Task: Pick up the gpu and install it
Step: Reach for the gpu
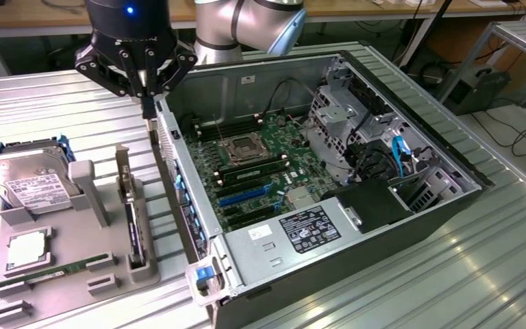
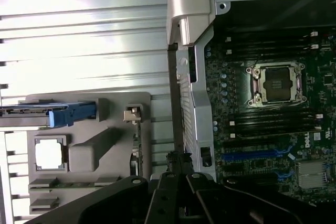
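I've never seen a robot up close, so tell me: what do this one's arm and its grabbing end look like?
The arm is made of rounded silver-grey tubes with smooth joint caps. Its end is a black housing with a small blue light, carrying black jaws of hinged bars.

Open PC case (image 1: 235,86) on ribbed metal table (image 1: 482,274). Motherboard (image 1: 277,164) inside: CPU socket (image 1: 244,149) toward its 11 o'clock, blue slots (image 1: 244,197) toward 7 o'clock. Labelled power supply (image 1: 309,229) at 6 o'clock. In exterior view, grey holder tray (image 1: 71,240) at case's 9 o'clock: hard drive (image 1: 30,185) at tray's 12 o'clock, CPU chip (image 1: 27,250) and green RAM stick (image 1: 53,273) toward 6 o'clock.
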You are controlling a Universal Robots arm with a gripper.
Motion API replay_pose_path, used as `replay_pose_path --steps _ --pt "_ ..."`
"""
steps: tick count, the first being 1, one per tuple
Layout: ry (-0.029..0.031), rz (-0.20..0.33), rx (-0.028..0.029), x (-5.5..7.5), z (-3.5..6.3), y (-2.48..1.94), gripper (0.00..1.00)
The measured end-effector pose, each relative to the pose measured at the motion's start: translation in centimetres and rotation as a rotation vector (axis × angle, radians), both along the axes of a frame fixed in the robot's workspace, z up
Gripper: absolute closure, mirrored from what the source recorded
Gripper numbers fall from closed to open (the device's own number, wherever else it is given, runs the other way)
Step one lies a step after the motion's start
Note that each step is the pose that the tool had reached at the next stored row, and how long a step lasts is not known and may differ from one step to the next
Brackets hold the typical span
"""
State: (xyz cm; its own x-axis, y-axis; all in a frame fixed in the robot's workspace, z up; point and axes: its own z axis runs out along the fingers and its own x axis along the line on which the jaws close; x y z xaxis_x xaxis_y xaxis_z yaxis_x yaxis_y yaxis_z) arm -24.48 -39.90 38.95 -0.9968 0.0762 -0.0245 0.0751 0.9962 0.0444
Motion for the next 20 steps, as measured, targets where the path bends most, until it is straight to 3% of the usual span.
replay_pose_path --steps 20 --pt "0.0000 0.000 0.0000 -1.1 -0.01 -0.01 0.89"
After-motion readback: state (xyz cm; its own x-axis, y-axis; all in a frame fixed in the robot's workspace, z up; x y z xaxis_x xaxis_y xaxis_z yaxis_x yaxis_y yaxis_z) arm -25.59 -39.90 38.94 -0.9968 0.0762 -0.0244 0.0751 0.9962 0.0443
